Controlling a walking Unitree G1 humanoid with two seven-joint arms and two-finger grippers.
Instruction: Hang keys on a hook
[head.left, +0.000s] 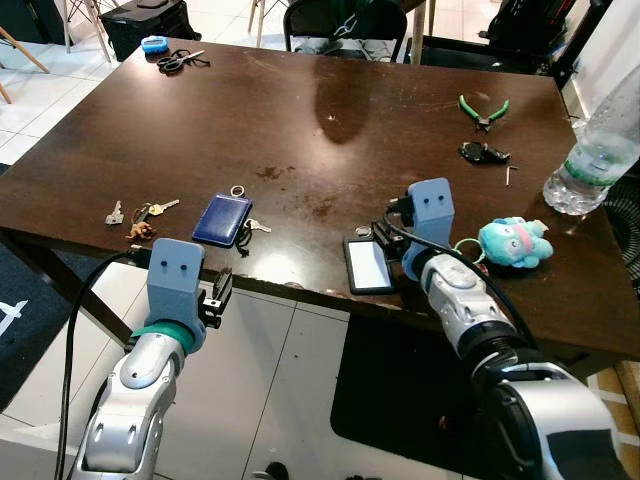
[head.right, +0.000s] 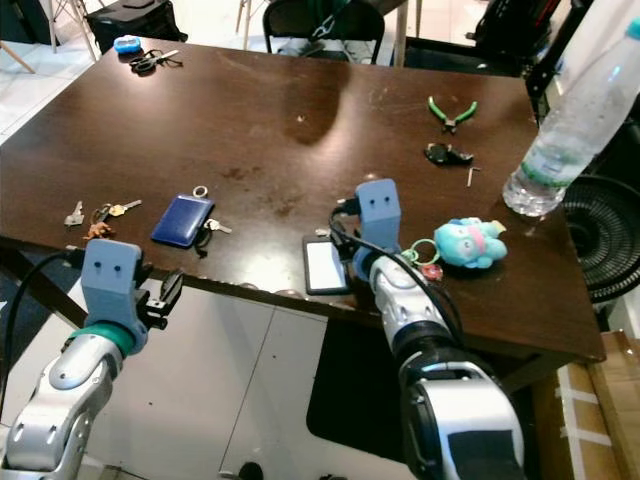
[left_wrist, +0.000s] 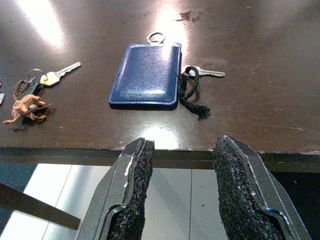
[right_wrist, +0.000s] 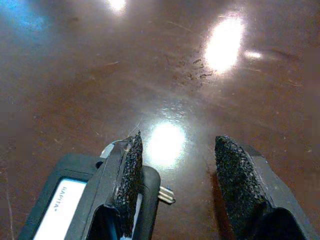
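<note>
Nothing hung yet, judging by the scene: no hook to be seen, all keys lying flat on the dark brown wooden counter (head.left: 330, 120).

Nearest the left hand (left_wrist: 182, 195): a small silver key on a black cord (left_wrist: 197, 82), touching the right edge of a flat blue leather card holder with a metal ring (left_wrist: 146, 74). Long axis of that key running across the frame in the left wrist view, blade tip pointing right, head and cord toward the holder. Left hand spread, empty, hovering just off the near counter edge, lower left in the left eye view.

Farther left, near the frame's left edge: a bunch with a yellow-capped key and a small tan figure charm (head.left: 145, 218), plus a lone silver key (head.left: 115, 213). Yellow-capped key aimed up and to the right in the left wrist view.

Right hand (right_wrist: 175, 190) spread, low over the counter, one finger above the corner of a black card holder with a white insert (head.left: 367, 266); a key tip peeking out beside it. A turquoise plush keychain toy (head.left: 514, 242) just to the right.

Still left, apparently: pick a bunch, grasp, lift, find the hook, hang.
</note>
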